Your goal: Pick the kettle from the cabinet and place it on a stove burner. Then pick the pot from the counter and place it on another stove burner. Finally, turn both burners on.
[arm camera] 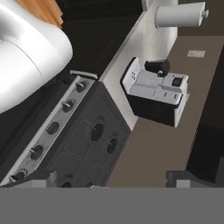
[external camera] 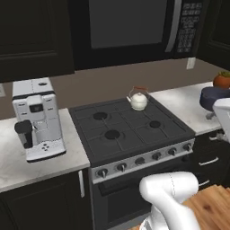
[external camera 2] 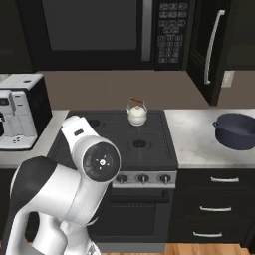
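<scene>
The cream-white kettle stands upright on the back right burner of the stove. The other burners are bare. A row of knobs lines the stove front. On the marbled counter to the right of the stove sits the dark blue pot. Above it hangs the black cabinet with its silver bar handle. My gripper is open and holds nothing; it looks sideways to the left, across the stove towards the coffee machine, its fingertips wide apart.
A white coffee machine stands on the counter left of the stove. The black microwave hangs over the stove. An orange-red fruit lies behind the pot. A paper towel roll sits farther left.
</scene>
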